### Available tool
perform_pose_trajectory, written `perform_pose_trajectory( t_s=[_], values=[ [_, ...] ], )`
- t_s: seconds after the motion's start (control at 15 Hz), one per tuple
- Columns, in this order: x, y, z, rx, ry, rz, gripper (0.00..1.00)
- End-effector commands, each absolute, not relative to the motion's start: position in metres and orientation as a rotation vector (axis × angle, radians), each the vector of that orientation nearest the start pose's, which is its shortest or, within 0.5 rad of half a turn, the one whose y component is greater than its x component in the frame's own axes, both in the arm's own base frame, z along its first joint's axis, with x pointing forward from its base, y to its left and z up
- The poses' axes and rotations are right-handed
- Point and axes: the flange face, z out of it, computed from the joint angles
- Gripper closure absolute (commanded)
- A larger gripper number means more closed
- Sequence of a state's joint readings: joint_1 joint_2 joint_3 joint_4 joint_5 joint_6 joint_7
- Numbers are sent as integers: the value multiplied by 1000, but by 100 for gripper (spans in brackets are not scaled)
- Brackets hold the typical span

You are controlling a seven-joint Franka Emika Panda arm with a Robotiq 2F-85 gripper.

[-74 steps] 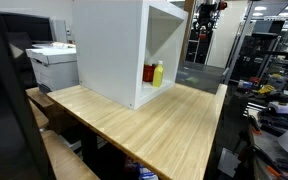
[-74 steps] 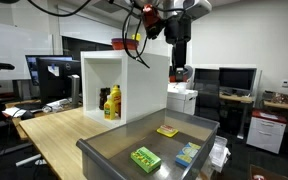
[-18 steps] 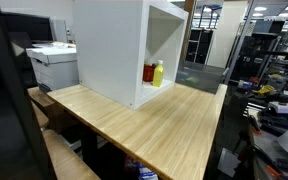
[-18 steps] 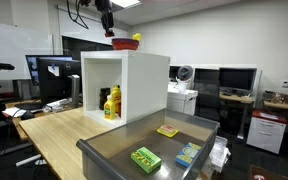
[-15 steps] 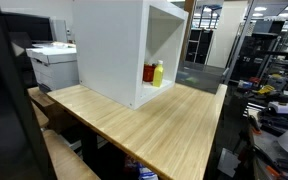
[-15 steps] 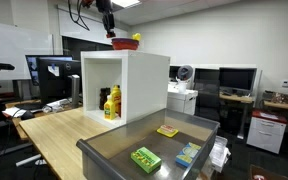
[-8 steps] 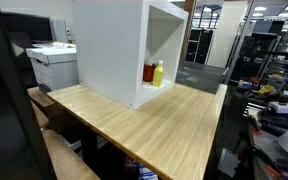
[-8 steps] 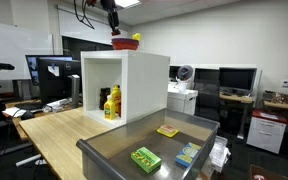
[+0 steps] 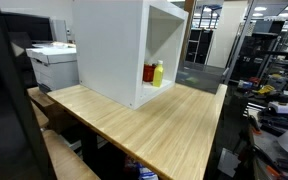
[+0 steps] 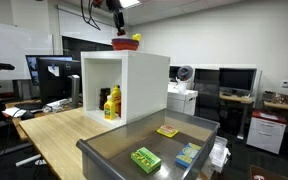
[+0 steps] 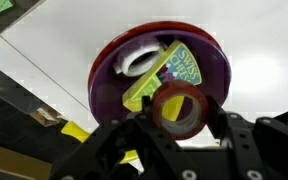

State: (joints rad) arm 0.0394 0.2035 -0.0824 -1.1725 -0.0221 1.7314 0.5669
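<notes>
High above a lab surface (image 9: 144, 125), the claw (image 11: 180, 118) appears clamped on a red tape roll (image 11: 179, 90), its black fingers (image 11: 134, 135) pressing the ring from either side at a middling width. The wrist view shows the roll hanging over a red bowl (image 11: 104, 85) that sits on the flat top of a white cabinet (image 11: 254, 40). The fingertips themselves blur into the roll's edge, so the exact contact is hard to make out. Inside the bowl lie a white ring (image 11: 139, 60) and a green-and-yellow packet (image 11: 179, 68), the packet's lower end hidden behind the roll.

In an exterior view the bowl shows as a small red shape on the cabinet's top, and the arm (image 10: 112, 5) above it reaches down into the frame, with the claw visible just over the bowl. A yellow bottle (image 10: 112, 102) stands in the cabinet's open compartment, with a red bottle (image 9: 149, 74) beside it in an exterior view that shows neither arm nor bowl. A grey bin (image 10: 104, 150) in the foreground holds a green box (image 10: 144, 158) and two smaller items too small to name.
</notes>
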Motion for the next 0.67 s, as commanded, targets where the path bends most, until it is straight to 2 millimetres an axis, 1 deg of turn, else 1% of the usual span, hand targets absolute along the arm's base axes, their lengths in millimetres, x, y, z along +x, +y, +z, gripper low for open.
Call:
perform_pose_trajectory(
  t_s=[0.0,0.07,0.13,0.2,0.33,0.47,0.6],
  values=[
    [636,-26,710,-2870,954,-526,72],
    [637,-27,710,-2871,961,-525,72],
    [637,-28,711,-2869,972,-528,22],
    [637,-29,713,-2871,978,-528,21],
    [636,-32,717,-2869,991,-535,11],
    [635,-34,721,-2873,996,-538,4],
    [631,-38,727,-2884,1002,-542,0]
  ],
)
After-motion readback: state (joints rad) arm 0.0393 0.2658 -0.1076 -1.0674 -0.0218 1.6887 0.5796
